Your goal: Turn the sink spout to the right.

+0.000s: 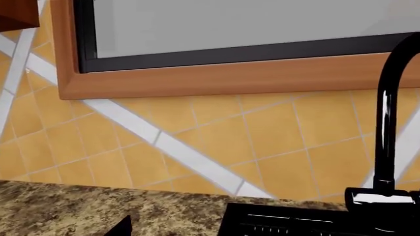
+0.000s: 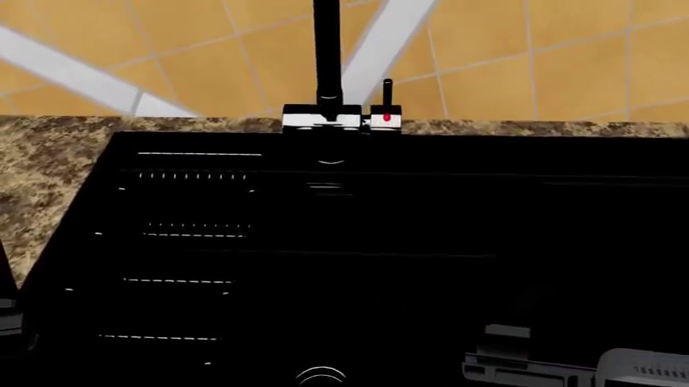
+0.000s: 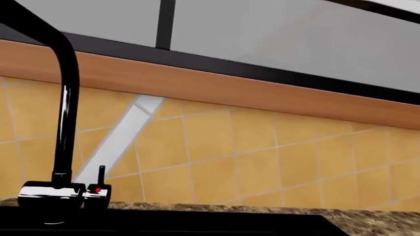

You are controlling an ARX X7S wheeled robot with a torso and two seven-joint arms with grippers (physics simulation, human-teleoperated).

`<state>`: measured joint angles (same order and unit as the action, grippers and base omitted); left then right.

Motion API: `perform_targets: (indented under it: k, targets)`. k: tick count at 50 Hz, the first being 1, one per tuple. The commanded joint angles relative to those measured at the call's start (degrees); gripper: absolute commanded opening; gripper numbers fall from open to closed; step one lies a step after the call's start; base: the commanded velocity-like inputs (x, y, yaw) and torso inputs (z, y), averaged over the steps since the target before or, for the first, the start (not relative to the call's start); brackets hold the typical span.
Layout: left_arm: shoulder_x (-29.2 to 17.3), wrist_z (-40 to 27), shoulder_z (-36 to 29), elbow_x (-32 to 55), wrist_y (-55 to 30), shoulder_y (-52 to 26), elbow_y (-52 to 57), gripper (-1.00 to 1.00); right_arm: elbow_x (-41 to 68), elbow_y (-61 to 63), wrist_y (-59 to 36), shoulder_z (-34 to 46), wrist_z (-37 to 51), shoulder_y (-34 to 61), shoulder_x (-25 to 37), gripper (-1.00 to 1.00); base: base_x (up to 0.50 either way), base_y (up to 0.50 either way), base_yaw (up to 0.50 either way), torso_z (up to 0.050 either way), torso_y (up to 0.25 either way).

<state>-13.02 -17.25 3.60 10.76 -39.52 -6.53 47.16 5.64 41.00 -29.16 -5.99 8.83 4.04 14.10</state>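
Tiled wall backs the sink spout, untouched at the sink rim; claw states unclear.

One sink spout, one lever, one sink.

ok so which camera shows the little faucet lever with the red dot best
The head view: the lever stands in plain sight beside the sink spout, red dot facing the camera. The right wrist view shows it too, low near the frame's edge. The left wrist view doesn't show it.
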Motion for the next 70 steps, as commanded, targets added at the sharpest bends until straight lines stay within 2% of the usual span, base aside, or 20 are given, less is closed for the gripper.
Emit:
perform_targets:
  k: [1, 13, 20, 36, 41, 46, 70]
  targets:
    - [0.0, 0.6, -0.8, -0.1, 2.1, 0.6, -0.3, 1.0, 0.1, -0.3, 0.4, 0.4, -0.1, -0.2, 0.4, 1.0, 0.16, 0.0, 0.0, 0.0, 0.0]
    - [-0.3, 0.2, -0.8, 0.3, 2.2, 0.6, -0.3, 1.0, 0.8, 1.2, -2.9, 0.1, 0.9, 1.0, 0.5, 1.0, 0.08, 0.0, 0.0, 0.0, 0.0]
    - [-0.4, 0.0, -0.8, 0.6, 3.1, 1.2, -0.9, 1.0, 0.5, 5.9, -10.8, 1.3, 1.6, 6.5, 2.0, 1.0, 0.0, 0.0, 0.0, 0.0, 0.0]
    - [-0.6, -0.3, 0.1, 2.4, 2.8, 1.1, -1.0, 1.0, 1.4, 7.7, -17.9, 2.9, 2.1, 14.4, 3.0, 1.0, 0.0, 0.0, 0.0, 0.0, 0.0]
    - [-0.9, -0.4, -0.1, 2.5, 2.6, 0.9, -0.7, 1.0, 1.0, 8.1, -21.8, 4.4, 2.8, 19.0, 3.3, 1.0, 0.0, 0.0, 0.0, 0.0, 0.0]
    - [-1.1, -0.5, -0.2, 2.8, 2.7, 0.7, -0.8, 1.0, 1.1, 9.3, -29.4, 6.4, 3.5, 27.1, 3.5, 1.0, 0.0, 0.0, 0.0, 0.0, 0.0]
    - [-1.7, -1.3, -0.9, 3.0, 3.7, 1.3, -1.4, 1.0, 1.1, 8.2, -37.9, 9.6, 3.9, 41.1, 5.0, 1.0, 0.0, 0.0, 0.0, 0.0, 0.0]
